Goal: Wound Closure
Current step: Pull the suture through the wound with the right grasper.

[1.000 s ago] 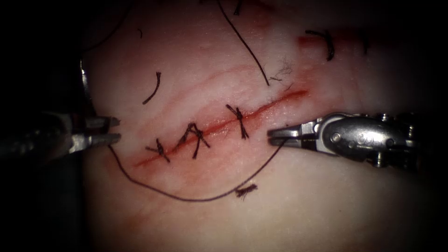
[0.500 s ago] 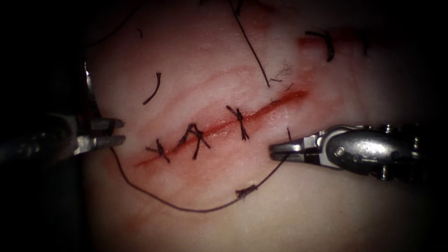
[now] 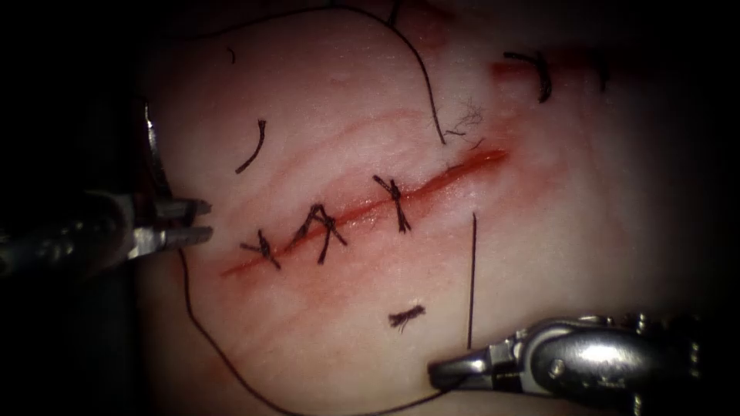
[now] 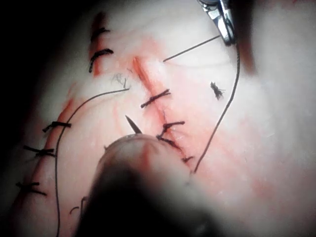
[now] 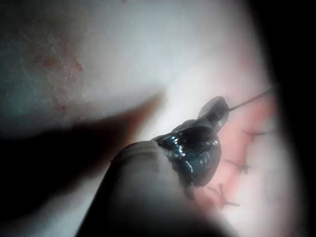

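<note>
We find the right gripper (image 3: 441, 375), below the cut (image 3: 370, 204), clamped on the thread (image 3: 471, 277) to tension it, while the left gripper (image 3: 202, 221) grips the needle (image 3: 156, 158) left of the cut, outside the tissue (image 3: 308, 100).

Curved needle (image 3: 154, 158) left of cut (image 3: 432, 181), clear of tissue (image 3: 324, 92); dark thread (image 3: 471, 277) taut

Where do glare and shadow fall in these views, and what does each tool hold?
Endoscope view: light pools on the tissue round the cut, edges dark; glare on the right tool, shut on thread; the shadowed left tool holds the needle near its thread end, clear of tissue. Right wrist view: that tool throws a broad shadow.
</note>
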